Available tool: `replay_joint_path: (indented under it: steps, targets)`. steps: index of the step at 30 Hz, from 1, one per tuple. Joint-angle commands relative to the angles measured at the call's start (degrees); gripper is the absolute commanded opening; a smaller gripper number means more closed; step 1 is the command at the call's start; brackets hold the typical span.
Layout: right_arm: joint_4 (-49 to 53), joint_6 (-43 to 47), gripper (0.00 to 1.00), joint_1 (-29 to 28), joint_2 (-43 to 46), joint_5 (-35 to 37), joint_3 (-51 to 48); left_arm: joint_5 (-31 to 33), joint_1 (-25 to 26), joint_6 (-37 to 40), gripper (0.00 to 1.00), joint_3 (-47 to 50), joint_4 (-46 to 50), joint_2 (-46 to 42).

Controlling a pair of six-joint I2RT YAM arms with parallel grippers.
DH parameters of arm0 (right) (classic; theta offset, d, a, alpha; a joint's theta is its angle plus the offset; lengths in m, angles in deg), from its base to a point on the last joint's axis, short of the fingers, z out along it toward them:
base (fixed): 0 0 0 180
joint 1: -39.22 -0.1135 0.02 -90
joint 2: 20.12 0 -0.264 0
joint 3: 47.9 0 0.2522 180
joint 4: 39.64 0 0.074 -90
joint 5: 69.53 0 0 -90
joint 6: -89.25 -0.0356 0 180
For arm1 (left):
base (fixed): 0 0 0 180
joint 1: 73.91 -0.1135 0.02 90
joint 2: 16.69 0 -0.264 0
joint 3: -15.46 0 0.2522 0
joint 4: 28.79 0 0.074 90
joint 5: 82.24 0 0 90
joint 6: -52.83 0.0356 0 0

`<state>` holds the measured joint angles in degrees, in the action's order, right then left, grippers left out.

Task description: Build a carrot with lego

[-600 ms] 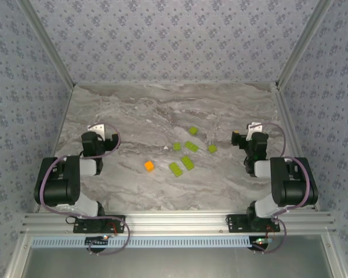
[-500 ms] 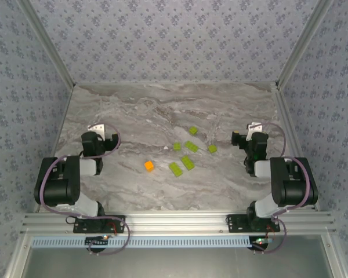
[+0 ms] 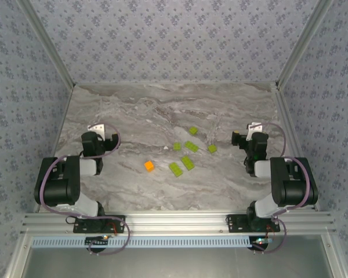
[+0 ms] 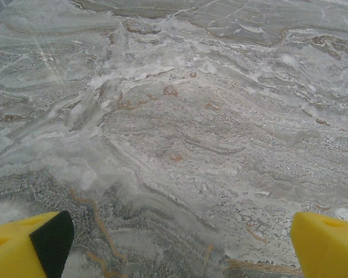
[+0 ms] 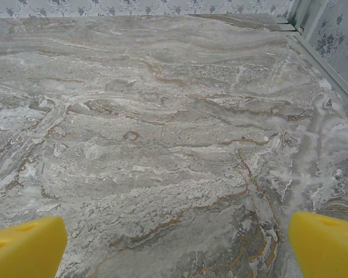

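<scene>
Both tools are sitting wide with nothing in them. Left tool [image 3: 98, 132] is hanging over bare surface [image 3: 162, 104] on the left side, and right tool [image 3: 247, 136] is doing the same on the right. The left wrist view is showing yellow fingers [image 4: 23, 246] spread to the frame edges with only marble between them. The right wrist fingers [image 5: 26, 243] are looking the same.

The lego [image 3: 191, 146] are lying loose mid-surface between the two arms. Nothing is joined, so the carrot is not taking shape yet. Orange brick [image 3: 149, 165] is sitting alone, nearer the left arm. Lime-green bricks [image 3: 187, 163] are scattered just right of it, closer to the right tool. I'm counting six, but they're tiny in the top view, so possibly five.

Handling, my read: the bricks are looking light, rigid and slick, and much smaller than a tool, so they're likely skating or tipping if nudged. I'm suggesting pinching low across the flat side walls, keeping the studs up. Pressing them together is probably needing the second tool bracing the lower brick.

Versus the earlier frames, nothing is changing: arms, tools and every brick are staying put.
</scene>
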<state>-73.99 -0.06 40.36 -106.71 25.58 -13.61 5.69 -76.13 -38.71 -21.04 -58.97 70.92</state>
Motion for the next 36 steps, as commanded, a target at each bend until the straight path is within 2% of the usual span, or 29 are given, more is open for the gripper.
replay_joint_path:
  steps: [1, 2, 4, 6, 8, 10, 11, 13, 16, 17, 19, 21, 22, 25, 26, 29, 31, 36]
  targets:
    - [1.0, -0.4, 1.00, 0.3, -0.6, 0.3, 1.1, 0.2, 0.2, 0.5, 0.97, -1.1, -2.3, 0.2]
    - [0.9, -0.4, 1.00, 0.3, -0.5, 0.3, 1.1, 0.3, 0.2, 0.4, 0.97, -0.9, -2.5, 0.2]
    - [4.0, -0.8, 1.00, 0.2, 1.1, 1.8, 2.4, 4.4, 0.6, -0.5, 0.97, -1.6, 0.3, -2.1]
    - [12.4, -3.3, 0.99, -0.3, 4.7, 8.9, 5.2, 10.9, 3.0, 0.0, 0.97, -3.6, 9.5, -9.3]
    - [23.7, -6.8, 0.99, -0.4, 8.5, 11.5, 9.0, 14.9, 5.0, -2.3, 0.97, -6.7, 19.4, -16.2]
    - [34.3, -13.3, 1.00, -0.9, 11.5, 11.5, 12.3, 13.4, 5.1, -7.7, 0.97, -9.8, 29.9, -22.3]
    - [40.1, -13.7, 1.00, -2.1, 12.9, 11.3, 14.6, 11.3, 5.1, -8.2, 0.97, -11.0, 33.5, -24.5]
    - [51.8, -14.5, 1.00, -5.1, 14.0, 10.2, 19.9, 12.0, 5.1, -11.7, 0.98, -11.6, 36.9, -27.3]
    - [63.5, -12.8, 1.00, -16.4, 14.7, 14.6, 25.9, 22.6, 4.7, -22.6, 0.98, -12.9, 46.1, -29.3]
    - [66.9, -12.2, 1.00, -21.2, 14.5, 16.6, 27.9, 23.9, 3.7, -25.5, 0.98, -13.5, 49.1, -29.5]
    - [72.3, -11.0, 1.00, -28.8, 13.4, 16.7, 31.3, 19.2, 1.1, -27.0, 0.97, -13.7, 51.3, -29.6]
    - [77.3, -10.9, 1.00, -35.3, 11.0, 13.9, 34.9, 12.1, -1.8, -27.4, 0.98, -14.3, 52.7, -28.8]
    - [78.5, -10.8, 0.99, -37.8, 9.9, 12.6, 36.0, 10.6, -2.6, -27.8, 0.97, -15.0, 53.9, -28.2]
    - [80.1, -12.5, 0.93, -44.4, 6.8, 11.5, 38.1, 11.4, -4.1, -31.5, 0.98, -17.5, 59.7, -25.8]
    - [79.7, -13.1, 0.87, -45.8, 6.0, 10.7, 38.3, 10.5, -4.6, -31.6, 0.98, -18.2, 60.3, -24.8]
    - [78.5, -15.3, 0.82, -47.7, 2.8, 5.5, 38.7, 7.5, -5.0, -31.4, 0.97, -20.2, 61.6, -21.8]
    - [78.7, -15.8, 0.81, -48.9, -0.4, 3.8, 39.6, 6.6, -5.1, -32.4, 0.97, -21.7, 63.1, -19.6]
    - [81.7, -16.5, 0.81, -53.6, -8.0, 5.7, 44.2, 5.8, -5.2, -32.8, 0.95, -21.8, 63.1, -17.0]
